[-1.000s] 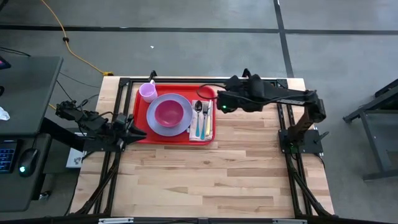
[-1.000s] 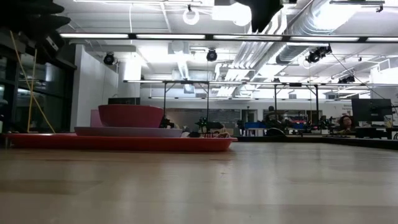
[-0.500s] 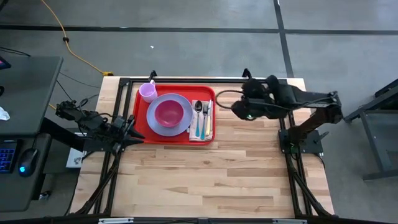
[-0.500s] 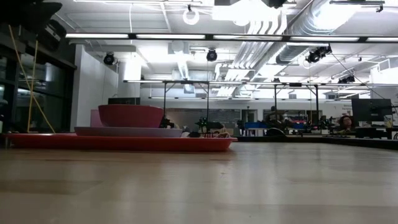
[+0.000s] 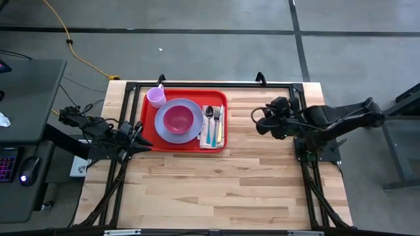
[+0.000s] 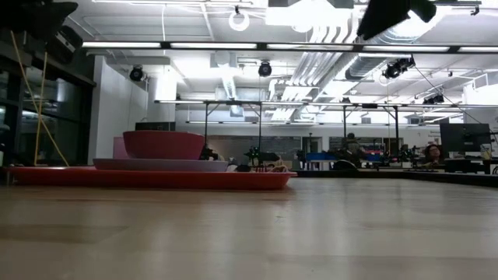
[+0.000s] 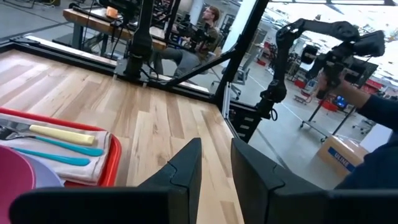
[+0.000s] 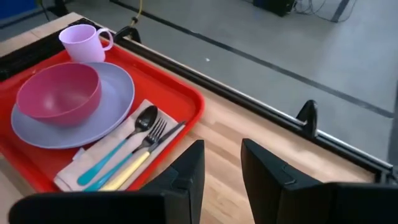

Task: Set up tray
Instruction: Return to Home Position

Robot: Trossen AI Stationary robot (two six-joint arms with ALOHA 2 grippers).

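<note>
The red tray (image 5: 149, 124) lies flat on the far left part of the wooden table. On it a lavender plate (image 5: 191, 131) carries a pink bowl (image 5: 177, 118); a lavender mug (image 5: 156, 97) stands at the far left corner. A napkin (image 5: 221, 134) at its right end bears a spoon, fork and knife (image 8: 140, 146). My right gripper (image 5: 259, 121) hovers right of the tray, fingers (image 8: 186, 171) a little apart, touching nothing. My left gripper (image 5: 141, 134) waits at the tray's near left corner, also slightly open.
Bare wood (image 5: 223, 183) stretches over the near half and right side of the table. A black frame rail (image 8: 273, 118) runs along the far edge. People and benches show in the room beyond the table.
My right arm has drawn back from above the tray's far right corner toward the table's right edge and slightly nearer, leaving the tray and its things where they were. The left arm has kept still.
</note>
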